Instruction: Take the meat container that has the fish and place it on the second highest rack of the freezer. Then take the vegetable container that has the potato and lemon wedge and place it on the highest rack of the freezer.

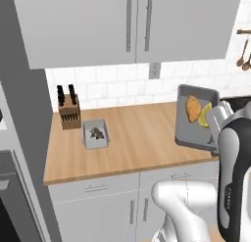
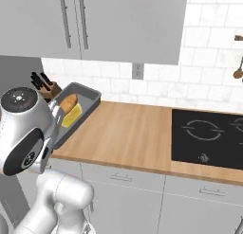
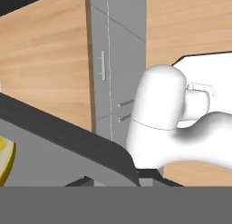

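Observation:
My gripper (image 1: 213, 137) is shut on the near rim of the grey vegetable container (image 1: 195, 133), which hangs tilted above the counter's right end. In it lie the orange-brown potato (image 1: 193, 108) and the yellow lemon wedge (image 1: 205, 114). The right base view shows the same container (image 2: 88, 101) with potato (image 2: 69, 102) and lemon wedge (image 2: 72, 118) beside my gripper (image 2: 58, 128). The hand view has the container's dark rim (image 3: 68, 139) and a bit of lemon wedge (image 3: 5, 158) close up. A small grey meat container (image 1: 95, 133) with a dark fish sits on the counter beside the knife block. The freezer racks are out of view.
A wooden knife block (image 1: 69, 113) stands at the counter's back left. A black cooktop (image 2: 209, 133) lies to the right on the wooden counter (image 2: 133, 133). Grey wall cabinets (image 1: 127, 25) hang overhead, and utensils (image 1: 243, 55) hang on the right wall.

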### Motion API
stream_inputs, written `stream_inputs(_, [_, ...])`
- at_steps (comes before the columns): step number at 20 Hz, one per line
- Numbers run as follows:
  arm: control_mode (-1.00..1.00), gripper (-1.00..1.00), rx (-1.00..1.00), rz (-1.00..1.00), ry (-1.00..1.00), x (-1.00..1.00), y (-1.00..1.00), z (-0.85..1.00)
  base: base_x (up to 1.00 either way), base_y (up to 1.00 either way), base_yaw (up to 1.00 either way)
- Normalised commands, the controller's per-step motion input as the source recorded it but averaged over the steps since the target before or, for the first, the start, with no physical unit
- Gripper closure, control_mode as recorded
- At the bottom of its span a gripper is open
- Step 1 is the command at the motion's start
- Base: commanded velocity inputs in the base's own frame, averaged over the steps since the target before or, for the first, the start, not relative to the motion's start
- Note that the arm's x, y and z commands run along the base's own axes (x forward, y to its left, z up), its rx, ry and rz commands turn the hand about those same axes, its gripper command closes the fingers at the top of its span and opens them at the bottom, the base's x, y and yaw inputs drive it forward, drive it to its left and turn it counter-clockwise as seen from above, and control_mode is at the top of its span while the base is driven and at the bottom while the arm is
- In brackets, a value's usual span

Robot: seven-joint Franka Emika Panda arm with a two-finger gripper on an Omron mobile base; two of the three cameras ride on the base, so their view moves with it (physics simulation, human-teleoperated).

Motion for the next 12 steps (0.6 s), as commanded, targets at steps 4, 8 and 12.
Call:
stream_inputs(4, [1.0,1.0,0.0,0.0,0.0,0.0,0.0,0.0,-1.0,0.46,0.26])
stream_inputs(8, [1.0,1.0,0.0,0.0,0.0,0.0,0.0,0.0,-0.81,0.67,0.46])
stream_inputs(12, [1.0,1.0,0.0,0.0,0.0,0.0,0.0,0.0,-0.28,0.68,0.61])
